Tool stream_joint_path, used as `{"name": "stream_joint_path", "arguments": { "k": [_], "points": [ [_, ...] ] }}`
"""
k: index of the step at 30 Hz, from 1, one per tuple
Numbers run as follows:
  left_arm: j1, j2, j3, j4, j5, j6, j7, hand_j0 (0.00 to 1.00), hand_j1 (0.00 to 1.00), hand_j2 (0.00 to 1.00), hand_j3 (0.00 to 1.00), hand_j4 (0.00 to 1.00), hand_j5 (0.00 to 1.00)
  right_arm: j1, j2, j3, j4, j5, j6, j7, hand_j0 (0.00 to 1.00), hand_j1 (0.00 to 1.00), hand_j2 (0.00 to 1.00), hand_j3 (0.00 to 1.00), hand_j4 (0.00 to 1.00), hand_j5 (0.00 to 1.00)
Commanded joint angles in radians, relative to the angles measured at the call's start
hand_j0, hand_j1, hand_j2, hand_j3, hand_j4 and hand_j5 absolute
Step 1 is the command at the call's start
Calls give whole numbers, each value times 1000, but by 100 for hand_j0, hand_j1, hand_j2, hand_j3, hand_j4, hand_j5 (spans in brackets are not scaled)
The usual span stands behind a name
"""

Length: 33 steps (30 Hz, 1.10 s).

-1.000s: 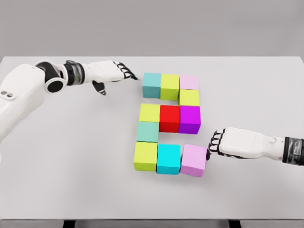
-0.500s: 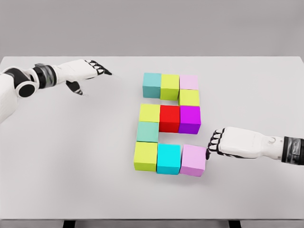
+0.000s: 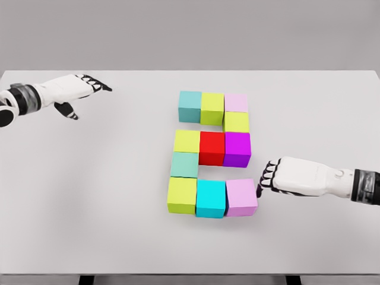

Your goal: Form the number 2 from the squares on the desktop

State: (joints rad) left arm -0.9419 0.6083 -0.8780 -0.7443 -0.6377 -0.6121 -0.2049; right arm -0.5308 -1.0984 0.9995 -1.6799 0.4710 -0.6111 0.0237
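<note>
Already forming a 2 at mid-desk, with the right hand [image 3: 279, 177], fingers curled and holding nothing, touching the pink block [image 3: 241, 197] closing the bottom row: risks shoving it askew or nudging the cyan block [image 3: 211, 199] if pressed further.

White table [image 3: 89, 196], plain grey wall [image 3: 190, 32] behind.

Single head view only, nothing shared with second camera. Looking down and forward from above near edge of counter [image 3: 89, 196], facing grey back wall. Sitting at middling range, taking in full counter width and far edge. Catching left arm entering at left edge, right arm entering at right edge.
</note>
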Motion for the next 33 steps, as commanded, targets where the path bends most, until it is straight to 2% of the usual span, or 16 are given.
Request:
{"name": "stream_joint_path", "arguments": {
  "k": [1, 6, 14, 27, 30, 31, 33],
  "points": [
    [3, 33, 28, 0, 7, 1, 1, 100, 100, 100, 100, 100, 100, 0, -11, -1, -3, -8, 0, -2, 54, 54, 54, 54, 54, 54],
    [6, 38, 28, 0, 7, 1, 1, 100, 100, 100, 100, 100, 100, 3, -41, -1, -37, -11, 0, -4, 54, 54, 54, 54, 54, 54],
    [9, 47, 30, 0, 9, 1, 1, 100, 100, 100, 100, 100, 100, 26, -46, 7, -86, -5, 0, -1, 54, 54, 54, 54, 54, 54],
    [11, 48, 30, 2, 7, 1, 1, 100, 100, 100, 100, 100, 100, 32, -64, -4, -75, -3, 0, 2, 54, 54, 54, 54, 54, 54],
    [11, 48, 30, 2, 7, 1, 1, 100, 100, 100, 100, 100, 100, 32, -89, -58, -75, -11, 0, 1, 56, 56, 56, 56, 56, 56],
    [11, 48, 30, 3, 7, 1, -1, 100, 100, 100, 100, 100, 100, 32, -104, -113, -77, -18, 0, 1, 62, 62, 62, 62, 62, 62],
    [11, 50, 30, 2, 7, 1, 1, 100, 100, 100, 100, 100, 100, 32, -124, -191, -73, -25, 0, -7, 95, 95, 95, 95, 95, 95]
  ]
}}
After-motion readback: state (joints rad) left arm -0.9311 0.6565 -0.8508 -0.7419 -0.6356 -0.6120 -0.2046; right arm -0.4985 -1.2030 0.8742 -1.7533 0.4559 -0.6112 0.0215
